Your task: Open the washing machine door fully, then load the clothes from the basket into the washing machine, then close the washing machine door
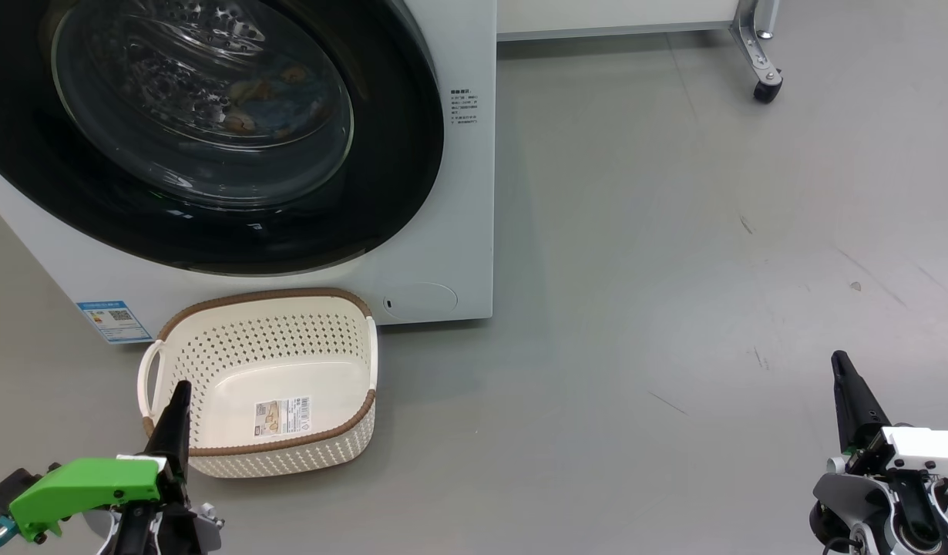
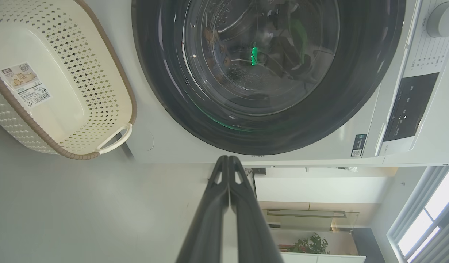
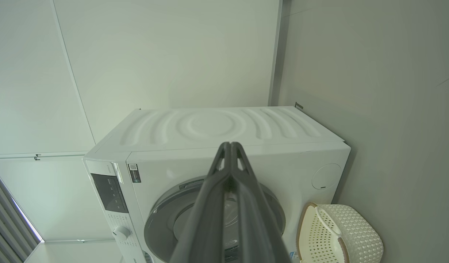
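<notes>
The washing machine door (image 1: 397, 162) sits closed in the white washing machine (image 1: 466, 200), and you can see the clothes (image 1: 262, 96) through its glass. The empty basket (image 1: 289, 455) stands upright at the machine's lower front edge. Your left gripper (image 1: 179, 389) overlaps the basket's near left corner. Your right gripper (image 1: 840, 361) hangs over broad bare floor (image 1: 659, 254). Both are pinched closed, holding nothing.
</notes>
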Available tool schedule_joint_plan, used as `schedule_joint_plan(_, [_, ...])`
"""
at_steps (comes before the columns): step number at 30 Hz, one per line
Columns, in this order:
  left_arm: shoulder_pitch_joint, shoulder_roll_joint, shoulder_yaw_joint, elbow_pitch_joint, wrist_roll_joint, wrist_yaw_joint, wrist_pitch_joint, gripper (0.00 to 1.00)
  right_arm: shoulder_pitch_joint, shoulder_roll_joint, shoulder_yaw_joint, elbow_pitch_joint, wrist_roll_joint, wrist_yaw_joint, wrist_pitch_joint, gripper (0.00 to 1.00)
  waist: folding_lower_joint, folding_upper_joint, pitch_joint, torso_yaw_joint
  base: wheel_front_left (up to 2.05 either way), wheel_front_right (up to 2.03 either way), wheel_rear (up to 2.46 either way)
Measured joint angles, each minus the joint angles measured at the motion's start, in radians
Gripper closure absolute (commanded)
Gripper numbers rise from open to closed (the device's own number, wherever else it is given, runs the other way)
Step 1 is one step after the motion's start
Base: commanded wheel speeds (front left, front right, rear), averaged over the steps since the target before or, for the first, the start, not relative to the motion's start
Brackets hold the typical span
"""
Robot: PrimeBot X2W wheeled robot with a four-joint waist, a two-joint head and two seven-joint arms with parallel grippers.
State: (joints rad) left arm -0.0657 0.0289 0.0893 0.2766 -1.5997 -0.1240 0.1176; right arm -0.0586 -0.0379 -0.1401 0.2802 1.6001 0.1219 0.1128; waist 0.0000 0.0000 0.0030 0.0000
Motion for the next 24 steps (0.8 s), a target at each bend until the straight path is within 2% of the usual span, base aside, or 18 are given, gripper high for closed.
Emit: schedule_joint_plan(24, [0.0, 0.0, 0.0, 0.0, 0.0, 0.0, 0.0, 1.0, 0.0, 0.0, 0.0, 0.0, 0.0, 0.0, 0.0, 1.0, 0.0, 0.0, 0.0, 0.0, 0.0, 0.0, 0.0])
